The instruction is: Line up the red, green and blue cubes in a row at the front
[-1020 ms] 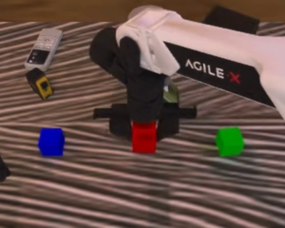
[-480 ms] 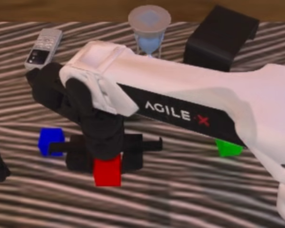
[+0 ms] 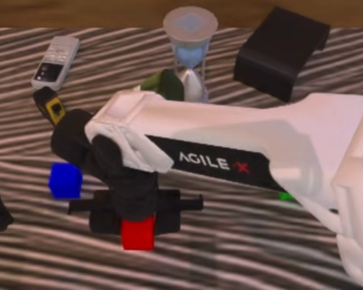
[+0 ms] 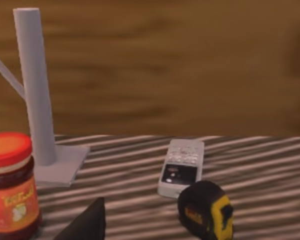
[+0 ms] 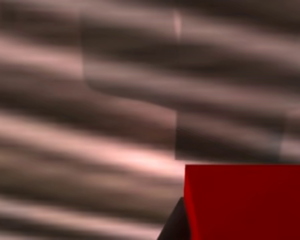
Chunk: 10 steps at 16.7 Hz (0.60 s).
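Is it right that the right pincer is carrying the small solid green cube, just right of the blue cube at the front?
Not quite: the right pincer is shut on the small solid red cube, not green. It is just right of the small blue cube; the top view shows it.

You see the red cube (image 3: 137,233) toward the front of the table, left of centre, its upper edge tucked under the black fingers of the right gripper (image 3: 137,219), which close on it. In the right wrist view the red cube (image 5: 247,202) fills one corner as a flat, plain red face over the striped table. The blue cube (image 3: 65,180) sits squarely on the table, to the left of the red one and slightly farther back, clearly apart from it. Of the green cube (image 3: 285,196) you get only a thin sliver, well to the right, beneath the white arm.
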Each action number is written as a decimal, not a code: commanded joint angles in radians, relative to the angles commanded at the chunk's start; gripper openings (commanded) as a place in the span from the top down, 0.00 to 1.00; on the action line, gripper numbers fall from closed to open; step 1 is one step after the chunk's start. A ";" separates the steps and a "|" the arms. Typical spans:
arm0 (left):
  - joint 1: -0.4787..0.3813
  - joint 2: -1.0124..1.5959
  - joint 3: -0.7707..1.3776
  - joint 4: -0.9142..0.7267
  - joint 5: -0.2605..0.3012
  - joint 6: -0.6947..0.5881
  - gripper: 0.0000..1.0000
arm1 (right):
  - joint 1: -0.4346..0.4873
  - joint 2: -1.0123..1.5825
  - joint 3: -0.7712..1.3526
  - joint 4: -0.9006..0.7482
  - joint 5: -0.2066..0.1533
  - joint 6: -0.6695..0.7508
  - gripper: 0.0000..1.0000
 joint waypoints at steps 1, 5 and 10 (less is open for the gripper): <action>0.000 0.000 0.000 0.000 0.000 0.000 0.00 | 0.001 0.007 -0.024 0.029 0.000 0.000 1.00; 0.000 0.000 0.000 0.000 0.000 0.000 0.00 | 0.003 0.016 -0.050 0.056 0.001 0.001 1.00; 0.000 0.000 0.000 0.000 0.000 0.000 0.00 | 0.003 0.016 -0.050 0.056 0.001 0.001 0.70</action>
